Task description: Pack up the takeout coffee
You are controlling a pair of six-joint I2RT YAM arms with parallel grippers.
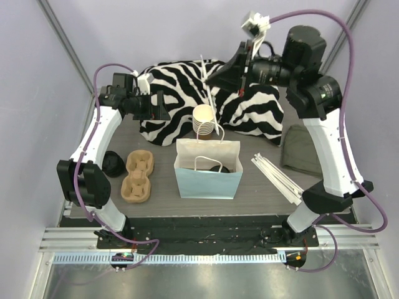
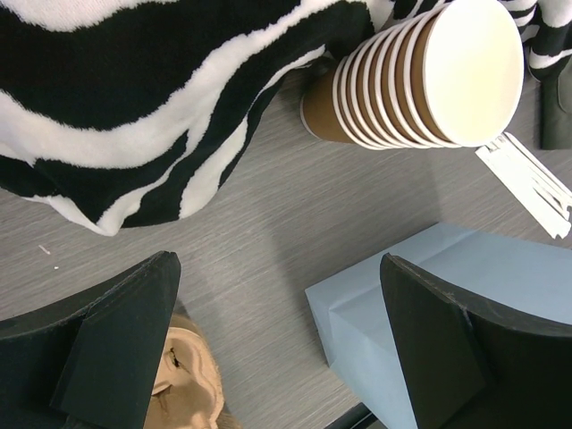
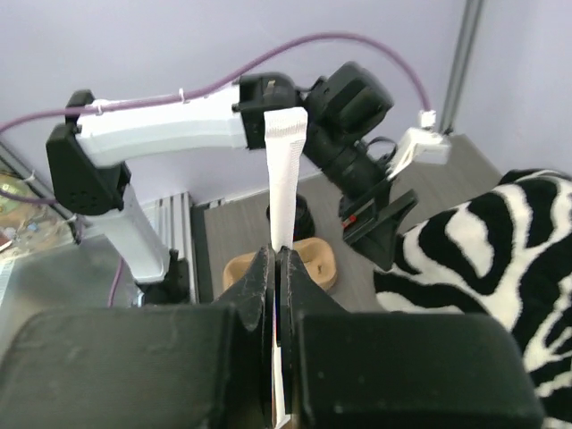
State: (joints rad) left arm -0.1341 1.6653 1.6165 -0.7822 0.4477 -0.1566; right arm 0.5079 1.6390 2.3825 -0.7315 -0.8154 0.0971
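Right gripper high over far-centre of tabletop, jaws clenched on long white paper strip. We judge purpose: loading it into open blue bag.

Bag stands mid-table, toward near edge.

Dark round shape inside bag we take for takeout coffee, lid up, cup body hidden.

Left gripper released, empty, hovering toward far-left between zebra cloth and bag, cup stack just beyond. We read it as free after drop.

Pulp carrier lies near left edge.

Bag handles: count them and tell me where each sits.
2. One handle is raised at the far side; the other droops over the blue paper bag's open mouth.
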